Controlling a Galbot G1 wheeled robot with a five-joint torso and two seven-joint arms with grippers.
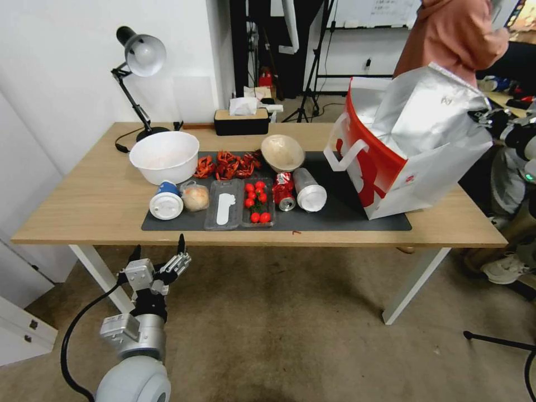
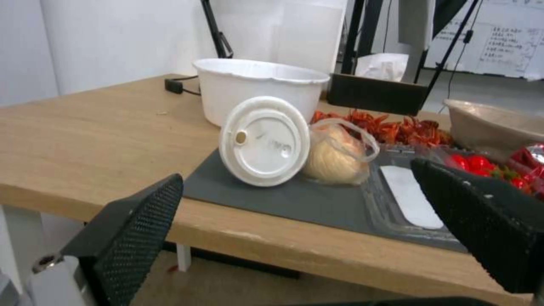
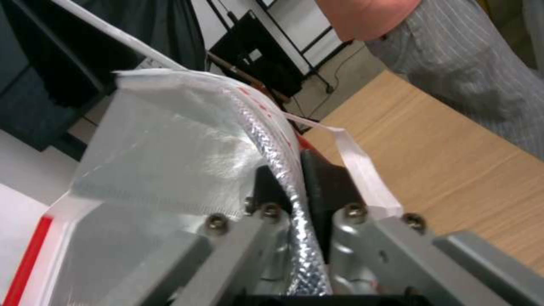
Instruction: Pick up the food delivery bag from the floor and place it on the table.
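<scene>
Brownish-grey carpeted floor (image 1: 290, 324) spread beneath the scene, and nearest the robot the left gripper (image 1: 159, 257) hung low over it, just short of the front edge of the table (image 1: 84, 201), its black fingers (image 2: 136, 229) spread wide with nothing between them. Beyond that edge, on the dark grey mat (image 1: 335, 215), lay a tipped cup with a white lid (image 1: 166, 205), a bagged bun (image 1: 195, 197), a clear tray (image 1: 224, 211) and a tray of tomatoes (image 1: 257, 202), with a white bowl (image 1: 164, 156) and a tissue box (image 1: 241, 121) farther back. At the mat's right end the food delivery bag (image 1: 413, 151) stood on the table, leaning, its foil lining folded open. The right gripper (image 3: 297, 182) was clamped on the bag's foil-lined upper rim at its far right side.
</scene>
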